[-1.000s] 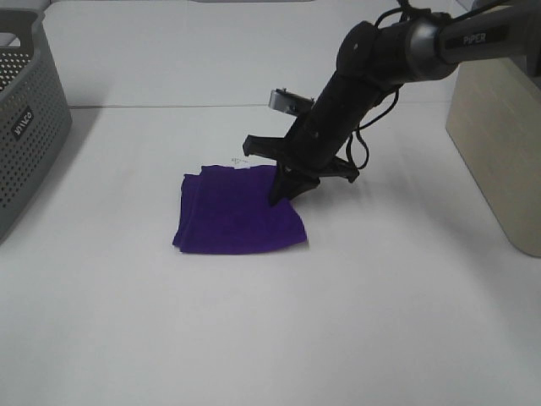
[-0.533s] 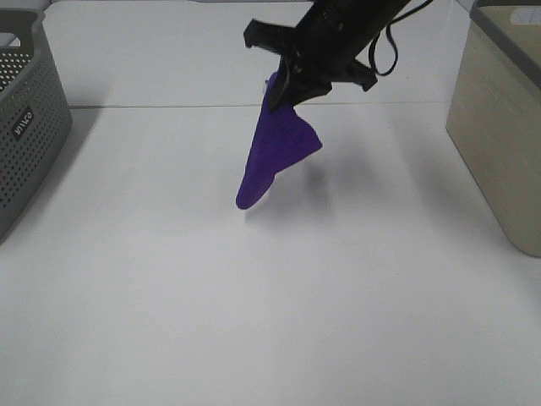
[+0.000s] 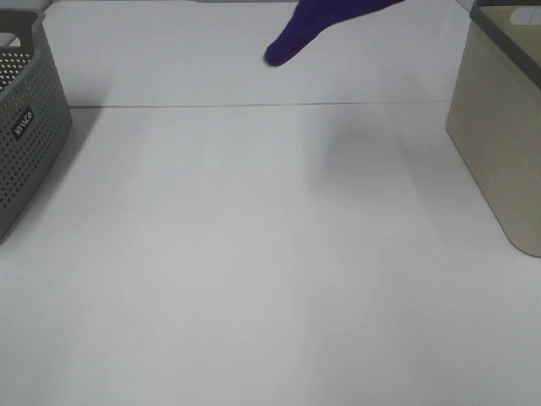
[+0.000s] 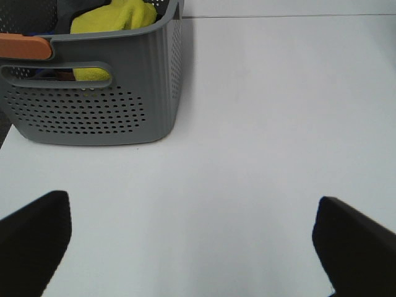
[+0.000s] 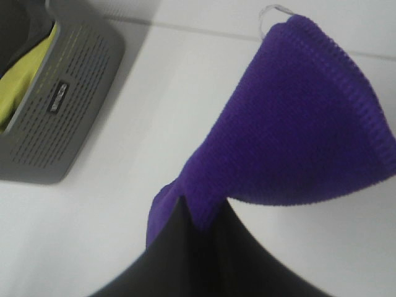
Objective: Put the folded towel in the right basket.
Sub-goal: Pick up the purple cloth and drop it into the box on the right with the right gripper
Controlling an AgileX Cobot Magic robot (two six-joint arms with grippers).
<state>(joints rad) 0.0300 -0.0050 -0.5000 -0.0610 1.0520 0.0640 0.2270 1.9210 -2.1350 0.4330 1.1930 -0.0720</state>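
Note:
The purple folded towel [image 3: 314, 24] hangs bunched at the top edge of the high view, well above the table; the arm holding it is out of that view. In the right wrist view my right gripper [image 5: 199, 218] is shut on the towel [image 5: 297, 136], which fans out beyond the fingertips. The right basket [image 3: 500, 127] is beige and stands at the table's right edge, to the right of the towel. My left gripper [image 4: 192, 247] is open and empty over bare table, with its two dark fingers [image 4: 34, 238] wide apart.
A grey perforated basket [image 3: 24, 127] stands at the table's left edge. It holds a yellow cloth [image 4: 114, 15] and has an orange piece [image 4: 25, 46] at its rim. It also shows in the right wrist view [image 5: 55, 105]. The white table [image 3: 254, 254] spreads between the baskets.
My right gripper lifted the towel from the table and carried it up and to the right, out of the top of the high view. The towel went from flat to hanging bunched.

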